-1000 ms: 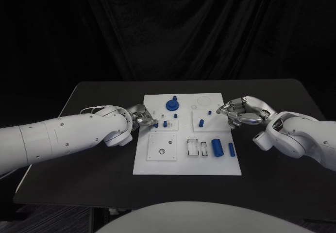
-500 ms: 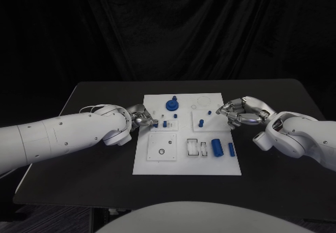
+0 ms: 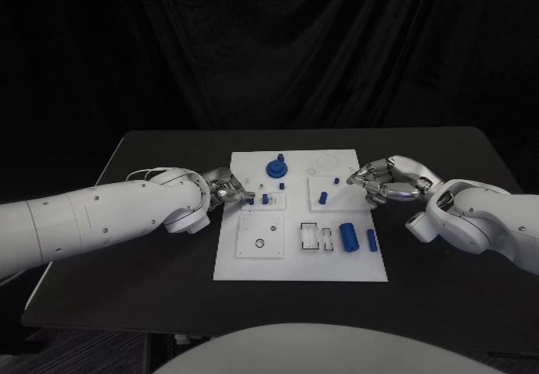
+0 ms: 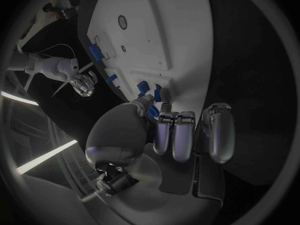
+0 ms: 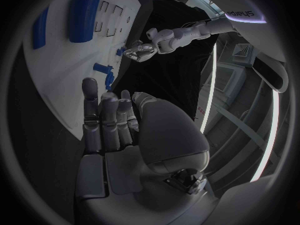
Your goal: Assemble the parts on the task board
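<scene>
Over the last second we see almost no change: the left robot hand (image 3: 228, 191) still pinches a small blue peg (image 4: 152, 112) at the task board's (image 3: 301, 266) left edge, the right robot hand (image 3: 383, 181) stays curled, holding nothing, and the peg already stands in the small white plate.

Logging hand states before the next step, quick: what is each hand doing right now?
Left hand: pinches a small blue part at the task board edge.
Right hand: fingers curled, holds nothing.

The head camera looks down from above onto the table (image 3: 157, 156) and the whole white board (image 3: 301, 257). Each wrist camera sits close behind its own hand, facing along the fingers (image 4: 181, 135) toward the board, which all three views share.
</scene>
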